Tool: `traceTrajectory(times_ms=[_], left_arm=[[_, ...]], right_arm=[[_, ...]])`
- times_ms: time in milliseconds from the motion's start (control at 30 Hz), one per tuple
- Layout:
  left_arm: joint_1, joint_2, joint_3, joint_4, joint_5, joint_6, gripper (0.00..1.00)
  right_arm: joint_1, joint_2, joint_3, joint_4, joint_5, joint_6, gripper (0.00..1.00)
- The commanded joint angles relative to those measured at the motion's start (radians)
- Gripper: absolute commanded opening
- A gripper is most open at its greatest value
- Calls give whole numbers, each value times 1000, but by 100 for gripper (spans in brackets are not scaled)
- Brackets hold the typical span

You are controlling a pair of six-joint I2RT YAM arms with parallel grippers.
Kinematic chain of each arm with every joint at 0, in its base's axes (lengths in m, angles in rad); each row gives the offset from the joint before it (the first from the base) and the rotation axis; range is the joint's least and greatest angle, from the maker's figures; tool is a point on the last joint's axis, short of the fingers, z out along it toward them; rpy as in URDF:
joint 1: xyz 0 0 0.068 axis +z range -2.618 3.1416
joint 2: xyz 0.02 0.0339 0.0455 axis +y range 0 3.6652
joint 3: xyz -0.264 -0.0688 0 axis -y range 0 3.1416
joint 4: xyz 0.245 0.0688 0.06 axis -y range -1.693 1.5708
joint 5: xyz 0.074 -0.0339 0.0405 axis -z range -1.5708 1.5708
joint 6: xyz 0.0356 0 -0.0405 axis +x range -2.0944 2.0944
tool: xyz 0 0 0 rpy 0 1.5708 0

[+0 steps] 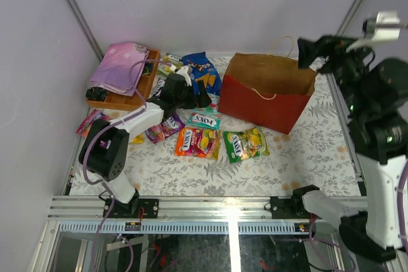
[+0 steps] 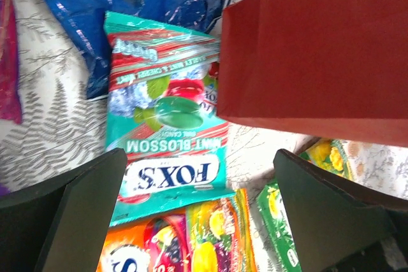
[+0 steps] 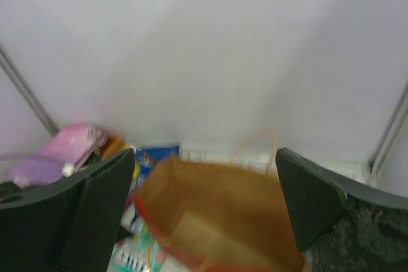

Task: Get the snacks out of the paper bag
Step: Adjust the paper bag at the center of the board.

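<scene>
The red paper bag (image 1: 271, 97) stands at the back right of the table, its brown mouth facing up. Several snacks lie left of it: a dark-blue chip bag (image 1: 203, 71), a teal packet (image 1: 205, 120), an orange packet (image 1: 196, 142), a green-yellow packet (image 1: 245, 143) and a purple packet (image 1: 164, 128). My left gripper (image 2: 199, 164) is open, low over the teal packet (image 2: 166, 125), beside the bag's red wall (image 2: 319, 49). My right gripper (image 1: 312, 52) hangs open above the bag's right rim, holding nothing. The brown inside of the bag (image 3: 223, 208) is blurred.
A wooden tray (image 1: 137, 97) with a folded pink-purple cloth (image 1: 121, 65) sits at the back left. More packets lie by the tray (image 1: 169, 65) and at the left table edge (image 1: 89, 121). Walls and slanted frame posts close in the back and sides.
</scene>
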Motion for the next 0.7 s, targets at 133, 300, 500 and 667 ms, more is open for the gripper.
traceTrajectory(times_ms=[133,300,500,667], left_arm=[[-2,-120,-120,142,-25,109,100],[-46,-115,-115,178,2,172,100],[-148,-63,-39,113,-77,285,100],[-187,-3,2,104,-126,320,100]], right_arm=[[4,-375,-662,200,261,243,99],[3,-385,-735,19,322,296,99],[4,-532,-899,-62,513,383,99],[4,-610,-1000,-98,484,390,100]])
